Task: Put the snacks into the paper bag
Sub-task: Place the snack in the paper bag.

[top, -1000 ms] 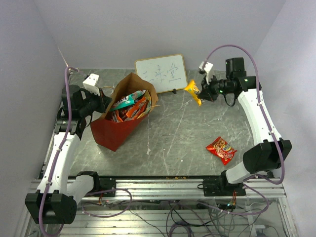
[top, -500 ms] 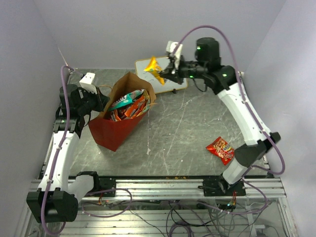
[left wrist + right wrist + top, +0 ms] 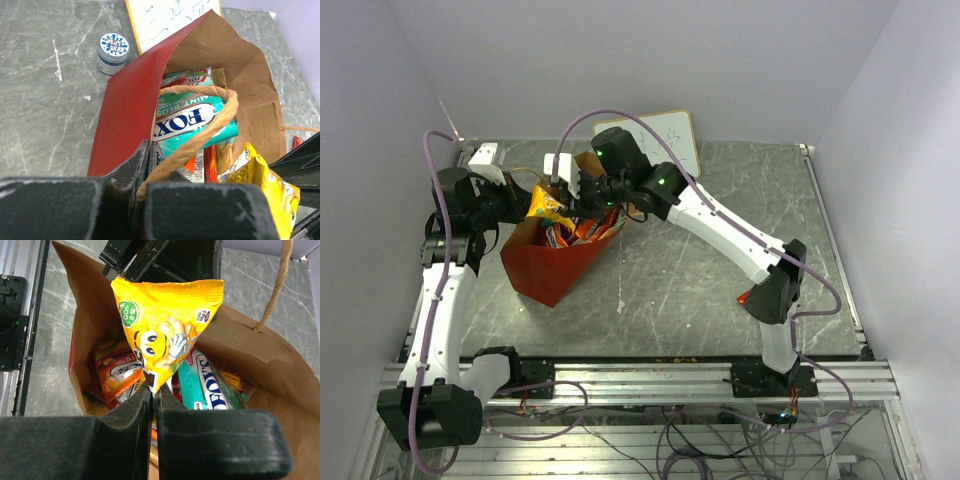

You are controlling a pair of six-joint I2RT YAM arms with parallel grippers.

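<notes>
The paper bag (image 3: 548, 270) stands at the left of the table, red outside (image 3: 127, 105) and brown inside (image 3: 270, 360). Several snacks lie in it, among them a teal packet (image 3: 200, 120) and an orange one (image 3: 117, 372). My left gripper (image 3: 149, 150) is shut on the bag's near rim, right beside its twisted handle (image 3: 205, 132). Over the bag's mouth my right gripper (image 3: 151, 392) is shut on the bottom corner of a yellow packet (image 3: 167, 330), also seen from above (image 3: 544, 206). A red packet (image 3: 744, 297) lies on the table, mostly hidden behind the right arm's elbow.
A whiteboard (image 3: 670, 140) leans at the back behind the bag. A small jar with a blue and white lid (image 3: 112, 52) stands on the table just beyond the bag. The grey marble tabletop (image 3: 680, 280) stretches to the right of the bag.
My right arm has swung left from the back right, carrying the yellow packet across the whiteboard to above the bag's mouth. The left gripper has kept its hold on the bag.
</notes>
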